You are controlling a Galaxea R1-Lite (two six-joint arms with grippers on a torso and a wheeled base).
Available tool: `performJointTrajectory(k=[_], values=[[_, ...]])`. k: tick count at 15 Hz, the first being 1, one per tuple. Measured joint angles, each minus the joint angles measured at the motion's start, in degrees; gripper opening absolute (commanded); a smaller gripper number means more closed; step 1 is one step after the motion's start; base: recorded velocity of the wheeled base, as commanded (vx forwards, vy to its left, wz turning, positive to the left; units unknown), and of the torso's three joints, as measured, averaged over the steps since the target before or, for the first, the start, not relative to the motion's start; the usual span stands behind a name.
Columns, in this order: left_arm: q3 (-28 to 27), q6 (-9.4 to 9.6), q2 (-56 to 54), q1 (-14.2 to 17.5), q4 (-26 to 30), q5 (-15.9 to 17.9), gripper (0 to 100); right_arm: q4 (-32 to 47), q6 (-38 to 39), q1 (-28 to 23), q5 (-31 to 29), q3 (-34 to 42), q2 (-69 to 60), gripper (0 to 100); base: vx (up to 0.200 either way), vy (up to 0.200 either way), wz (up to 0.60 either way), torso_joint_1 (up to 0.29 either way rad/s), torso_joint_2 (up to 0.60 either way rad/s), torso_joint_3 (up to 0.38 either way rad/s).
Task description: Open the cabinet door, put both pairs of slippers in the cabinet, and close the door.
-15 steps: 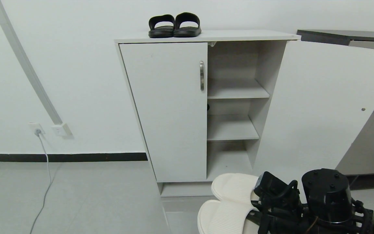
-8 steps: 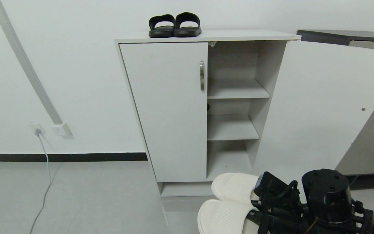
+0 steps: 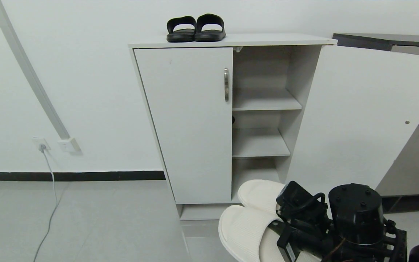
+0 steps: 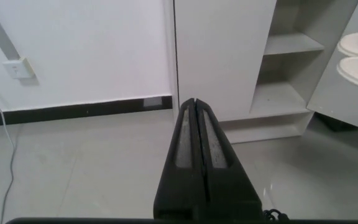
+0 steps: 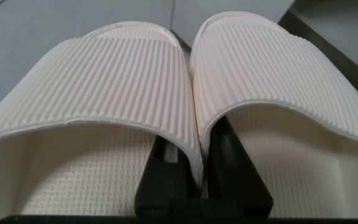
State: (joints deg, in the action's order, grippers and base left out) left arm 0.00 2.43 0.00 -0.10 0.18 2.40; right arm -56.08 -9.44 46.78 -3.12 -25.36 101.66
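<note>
- Head view: cabinet (image 3: 298,76) stands against the wall, right door (image 3: 355,120) swung wide open, left door (image 3: 187,123) shut; black slippers (image 3: 195,28) sit side by side on the cabinet top; white slippers (image 3: 247,218) are held by the right gripper (image 3: 282,233) just in front of the lowest compartment, toes towards it
- Left wrist view: left gripper (image 4: 195,109) has its fingers pressed flat together with nothing between them, over the floor (image 4: 79,162) and well apart from the cabinet
- Right wrist view: right gripper is clamped on the two adjoining inner strap edges of the white slippers, gripping both at once
</note>
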Motion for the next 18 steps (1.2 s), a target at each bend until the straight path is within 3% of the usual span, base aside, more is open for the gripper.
performJointTrajectory(k=[2,6,10,16,18], values=[[0.0,-0.24,0.0,0.0,0.0,-0.06,0,-1.62,5.67,1.12,-6.23,-1.45,2.08,0,0.0,0.0,0.0,0.0,0.0,0.0],[0.0,-0.35,0.0,0.0,0.0,-0.11,0,-3.95,17.2,4.73,-24.08,-8.27,9.92,0,0.0,0.0,0.0,0.0,0.0,0.0],[-0.1,-0.84,0.0,0.0,0.0,-0.2,0,-3.97,20.87,5.23,-38.38,-19.48,19.74,0,0.0,0.0,0.0,0.0,0.0,0.0],[-0.1,-1.3,0.0,0.02,0.0,-0.27,0,-4.11,21.39,3.91,-41.79,-23.84,26.34,0,0.0,-0.2,0.0,0.005,0.0,0.002],[-0.1,-1.32,0.02,0.0,0.0,-0.27,0,-4.17,21.39,3.83,-42.5,-24.37,27.37,0,0.0,0.0,0.0,0.0,0.0,0.0]])
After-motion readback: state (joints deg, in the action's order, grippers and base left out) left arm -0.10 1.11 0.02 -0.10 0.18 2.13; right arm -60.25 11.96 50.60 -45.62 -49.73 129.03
